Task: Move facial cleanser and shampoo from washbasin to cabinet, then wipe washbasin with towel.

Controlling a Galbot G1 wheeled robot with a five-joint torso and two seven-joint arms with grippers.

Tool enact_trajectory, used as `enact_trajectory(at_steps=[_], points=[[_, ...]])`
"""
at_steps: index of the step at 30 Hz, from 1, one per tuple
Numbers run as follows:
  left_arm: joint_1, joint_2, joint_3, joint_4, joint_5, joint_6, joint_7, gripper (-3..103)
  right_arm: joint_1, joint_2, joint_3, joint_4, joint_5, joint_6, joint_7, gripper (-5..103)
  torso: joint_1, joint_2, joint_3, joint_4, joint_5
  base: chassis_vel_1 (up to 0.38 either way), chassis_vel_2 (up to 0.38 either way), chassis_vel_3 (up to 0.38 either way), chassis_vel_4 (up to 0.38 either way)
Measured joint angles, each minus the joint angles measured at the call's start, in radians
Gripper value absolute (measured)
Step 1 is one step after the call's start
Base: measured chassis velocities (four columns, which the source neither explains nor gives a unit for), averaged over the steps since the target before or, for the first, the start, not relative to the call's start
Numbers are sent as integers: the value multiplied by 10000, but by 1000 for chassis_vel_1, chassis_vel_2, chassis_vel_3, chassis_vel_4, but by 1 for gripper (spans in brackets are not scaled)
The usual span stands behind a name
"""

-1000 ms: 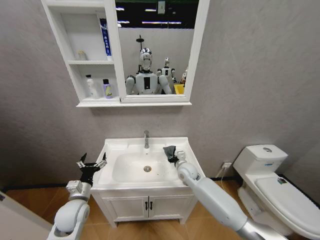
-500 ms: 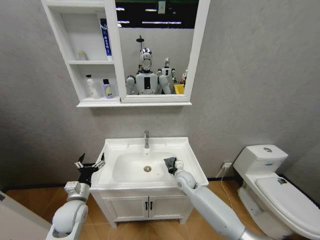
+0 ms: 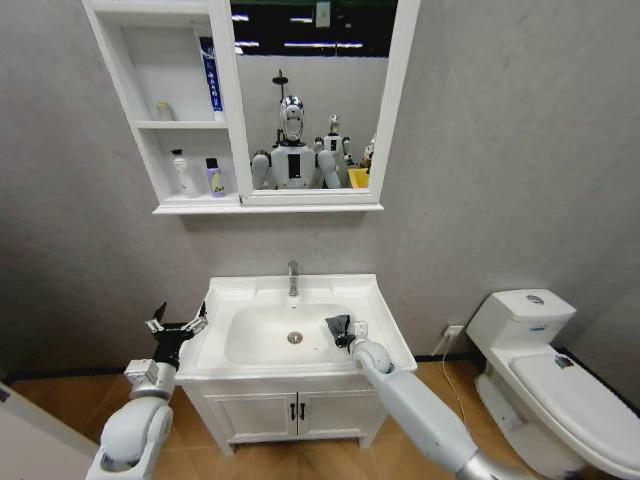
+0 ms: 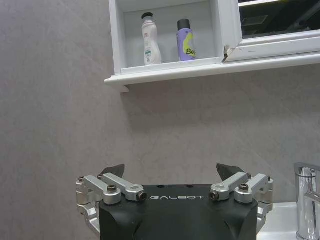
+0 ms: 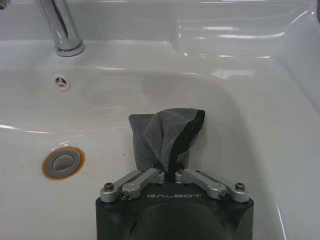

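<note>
grey textured wall (image 3: 500,150), wood floor (image 3: 60,400), white toilet (image 3: 545,375) at right, white-framed mirror (image 3: 315,95).

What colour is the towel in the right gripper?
Dark grey towel with a black edge, best in the right wrist view.

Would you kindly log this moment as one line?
phase: wiping | right gripper: shut on towel inside washbasin bowl | left gripper: open, beside basin

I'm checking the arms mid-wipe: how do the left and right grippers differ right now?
The left gripper is open and empty, off the left edge of the white ceramic washbasin; the right gripper is shut on the small dark grey towel, inside the bowl. Both are black and silver.
</note>
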Motion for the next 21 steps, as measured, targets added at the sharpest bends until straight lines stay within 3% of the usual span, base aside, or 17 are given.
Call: enact_trajectory(at_steps=[21], points=[[76,-6,-215,81,16,-178,85,100,296,490,266,-1009,28,-45,-311,3,0,0,0,-1,0,0,0,0,0]])
